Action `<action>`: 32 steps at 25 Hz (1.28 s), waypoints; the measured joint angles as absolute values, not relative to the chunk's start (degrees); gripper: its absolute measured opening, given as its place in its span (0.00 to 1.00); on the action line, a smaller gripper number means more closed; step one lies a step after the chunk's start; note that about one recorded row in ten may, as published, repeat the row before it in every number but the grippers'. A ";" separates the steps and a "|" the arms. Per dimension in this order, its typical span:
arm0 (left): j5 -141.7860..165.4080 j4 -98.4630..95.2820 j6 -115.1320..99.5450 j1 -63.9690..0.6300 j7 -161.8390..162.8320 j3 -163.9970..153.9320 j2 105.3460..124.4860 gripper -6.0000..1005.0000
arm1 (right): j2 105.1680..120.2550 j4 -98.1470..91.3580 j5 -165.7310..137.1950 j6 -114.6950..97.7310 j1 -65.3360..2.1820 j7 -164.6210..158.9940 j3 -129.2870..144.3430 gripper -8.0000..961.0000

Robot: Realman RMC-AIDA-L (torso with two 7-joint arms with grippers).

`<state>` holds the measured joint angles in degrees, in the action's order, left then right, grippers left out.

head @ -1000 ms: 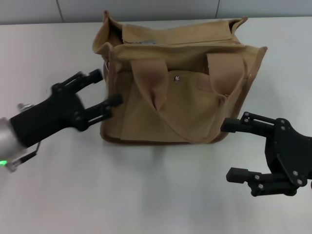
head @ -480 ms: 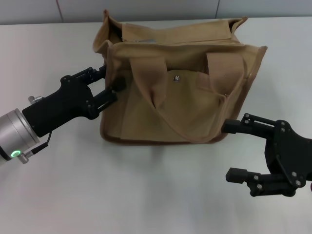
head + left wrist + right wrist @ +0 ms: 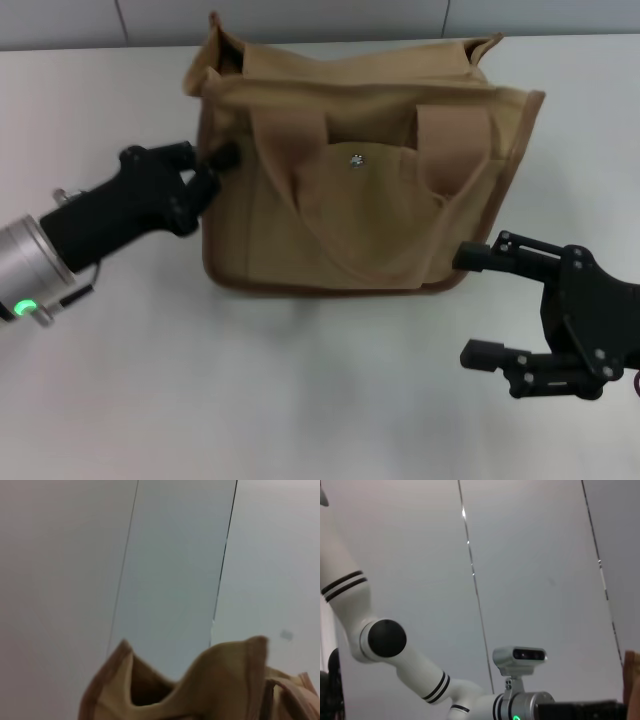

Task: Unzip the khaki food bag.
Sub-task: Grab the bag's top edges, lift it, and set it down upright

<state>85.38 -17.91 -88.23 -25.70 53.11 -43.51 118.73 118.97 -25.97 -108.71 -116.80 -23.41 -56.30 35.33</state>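
Observation:
The khaki food bag (image 3: 360, 200) stands upright on the white table (image 3: 300, 400), with its front pocket and metal snap (image 3: 355, 159) facing me and both strap handles hanging down the front. My left gripper (image 3: 205, 163) is shut on the fabric of the bag's upper left side edge. The left wrist view shows the bag's raised end flap (image 3: 210, 685) close up. My right gripper (image 3: 466, 305) is open and empty, low by the bag's front right corner, with its upper finger almost touching the bag. I cannot make out the top zipper.
The table's far edge meets a grey wall (image 3: 300, 20) right behind the bag. The right wrist view shows my left arm (image 3: 400, 655) and a sliver of the bag (image 3: 632, 680). Bare tabletop lies in front of the bag.
My left gripper moved in to the bag's left side and closed on its edge. The bag's top shifted and its upper left corner pulled out to the left. The right gripper stayed put.

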 joint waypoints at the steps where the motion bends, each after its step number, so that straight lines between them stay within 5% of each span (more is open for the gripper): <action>1: 84.47 -19.40 -88.89 -25.55 53.45 -43.50 118.56 0.22 | 118.98 -25.65 -108.71 -116.80 -23.48 -56.31 34.79 0.87; 4: 81.73 -24.02 -90.05 -25.20 54.45 -43.45 118.32 0.07 | 118.99 -23.95 -108.69 -116.80 -23.84 -56.63 31.79 0.87; 11: 76.29 -32.62 -95.97 -27.40 57.80 -45.51 118.64 0.07 | 119.00 -19.67 -108.64 -116.71 -24.61 -56.82 23.67 0.87; 17: 75.79 -18.92 -94.94 -30.58 43.44 -56.80 119.15 0.07 | 119.33 -16.04 -108.62 -112.81 -23.79 -51.23 15.33 0.87; 32: 75.58 -8.37 -95.00 -27.91 34.63 -58.05 119.18 0.07 | 119.67 4.48 -108.72 -98.71 -18.60 9.76 9.26 0.88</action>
